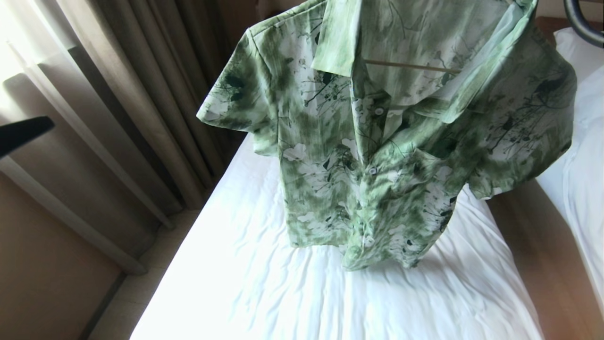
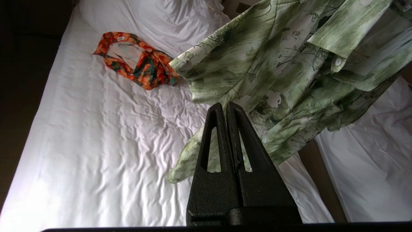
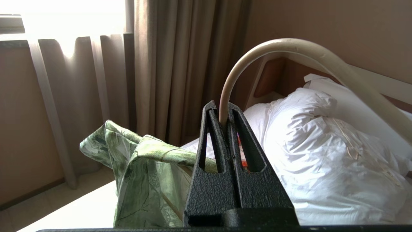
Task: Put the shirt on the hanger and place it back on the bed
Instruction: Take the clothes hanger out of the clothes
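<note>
Shirt (image 1: 377, 141) was up in the air, draped on the hanger (image 3: 289, 48) and hanging over the bed (image 1: 264, 283), its hem just above the wrinkled white sheet toward the right edge. Right gripper (image 3: 224, 116) was clamped tight on the hanger's cream stem, right below the curved hook, carrying the whole load. Left gripper (image 2: 225, 108) hung off by the bed's left edge, pinched closed on nothing, clear of the fabric. Up near the head end, an orange-and-teal garment (image 2: 138, 61) lay crumpled on the sheet beside the pillow (image 2: 161, 19). Bunched duvet (image 3: 322, 145) sat against the headboard. Brown curtains (image 1: 141, 94) hung along the left edge.
</note>
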Motion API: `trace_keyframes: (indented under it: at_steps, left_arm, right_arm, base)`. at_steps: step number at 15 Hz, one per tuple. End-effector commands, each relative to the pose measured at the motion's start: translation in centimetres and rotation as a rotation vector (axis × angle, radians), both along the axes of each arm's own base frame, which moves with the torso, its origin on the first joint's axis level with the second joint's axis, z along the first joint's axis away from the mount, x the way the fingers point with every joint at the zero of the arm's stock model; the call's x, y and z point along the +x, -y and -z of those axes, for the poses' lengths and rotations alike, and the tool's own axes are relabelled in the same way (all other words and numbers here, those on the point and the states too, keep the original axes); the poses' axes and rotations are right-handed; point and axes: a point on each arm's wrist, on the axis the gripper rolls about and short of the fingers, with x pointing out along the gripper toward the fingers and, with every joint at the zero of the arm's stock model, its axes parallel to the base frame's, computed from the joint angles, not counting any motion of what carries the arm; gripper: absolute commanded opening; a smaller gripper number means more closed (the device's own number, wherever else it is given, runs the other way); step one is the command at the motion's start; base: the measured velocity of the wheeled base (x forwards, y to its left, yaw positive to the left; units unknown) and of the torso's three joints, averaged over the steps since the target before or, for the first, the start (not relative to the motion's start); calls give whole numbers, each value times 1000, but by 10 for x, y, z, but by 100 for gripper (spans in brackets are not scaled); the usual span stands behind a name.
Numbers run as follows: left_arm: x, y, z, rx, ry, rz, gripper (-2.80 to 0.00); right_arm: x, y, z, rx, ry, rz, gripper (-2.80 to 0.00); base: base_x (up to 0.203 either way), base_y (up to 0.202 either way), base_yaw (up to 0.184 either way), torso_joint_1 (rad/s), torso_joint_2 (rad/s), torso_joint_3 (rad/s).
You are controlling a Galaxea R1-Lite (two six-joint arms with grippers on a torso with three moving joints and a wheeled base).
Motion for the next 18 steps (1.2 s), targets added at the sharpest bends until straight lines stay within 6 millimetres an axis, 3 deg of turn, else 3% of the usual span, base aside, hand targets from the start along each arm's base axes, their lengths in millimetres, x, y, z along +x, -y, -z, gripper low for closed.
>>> trace_keyframes:
  at_steps: [1, 8, 11, 14, 18]
  left_arm:
    - [0, 0, 0, 0, 0, -3, -280]
    - [2, 2, -4, 11, 8, 50, -280]
    - [12, 7, -15, 20, 11, 107, -280]
    - [28, 20, -22, 38, -68, 173, -280]
    - [56, 53, -13, 73, -173, 212, -280]
  right_arm:
    - [1, 1, 0, -2, 0, 8, -280]
    - [5, 0, 2, -3, -9, 15, -280]
    - [6, -2, 4, -3, -23, 9, -280]
    - [16, -13, 13, -22, -53, -2, -280]
    - [36, -28, 29, -25, -115, 30, -280]
  base:
    - [0, 0, 0, 0, 0, 0]
    - [0, 0, 0, 0, 0, 0]
    - [0, 0, 0, 0, 0, 0]
    - [0, 0, 0, 0, 0, 0]
    - [0, 0, 0, 0, 0, 0]
